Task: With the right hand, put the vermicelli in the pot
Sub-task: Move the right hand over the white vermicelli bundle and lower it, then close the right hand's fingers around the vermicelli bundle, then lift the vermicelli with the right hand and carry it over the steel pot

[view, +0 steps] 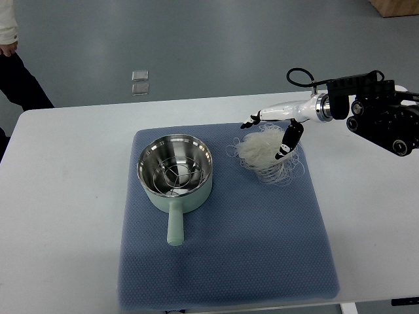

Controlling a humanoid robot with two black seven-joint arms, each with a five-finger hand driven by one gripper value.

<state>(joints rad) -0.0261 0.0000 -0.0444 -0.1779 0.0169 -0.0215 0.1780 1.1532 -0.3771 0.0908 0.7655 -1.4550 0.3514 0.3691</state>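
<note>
At the mat's upper right corner: vermicelli [262,152], a loose pale tangle of thin translucent strands, lying on the blue-grey mat [249,248]. Stray loops spill toward the lower right of the clump, all within the mat's edge.

Right robot hand [275,134] sits at the top of the clump. White fingers with black tips are spread: one finger [252,122] reaches out left above the strands, another [289,140] points down into the right side of the tangle. Strands lie around the lower finger; whether any are actually pinched, I cannot tell. White forearm runs right to a black wrist assembly with a looped cable, entering from the right edge.

Pot [175,171] stands to the left of the vermicelli, apart from it, also on the mat. Pale mint-green outer wall, shiny steel inside, a wire rack visible at the bottom. Straight mint handle [175,226] points toward the near edge of the mat. No strands in the pot.

Mat lies flat on a white bench [59,216], covering most of its centre and reaching down to the near edge.

Beyond the bench: grey floor with two small pale square plates [140,82] set into it, one above the other. Upper left corner: part of a person [13,52], pale sleeve and dark trousers, standing well away from the mat. Upper right corner: a sliver of brown cardboard box [394,6].

Left arm not seen.
</note>
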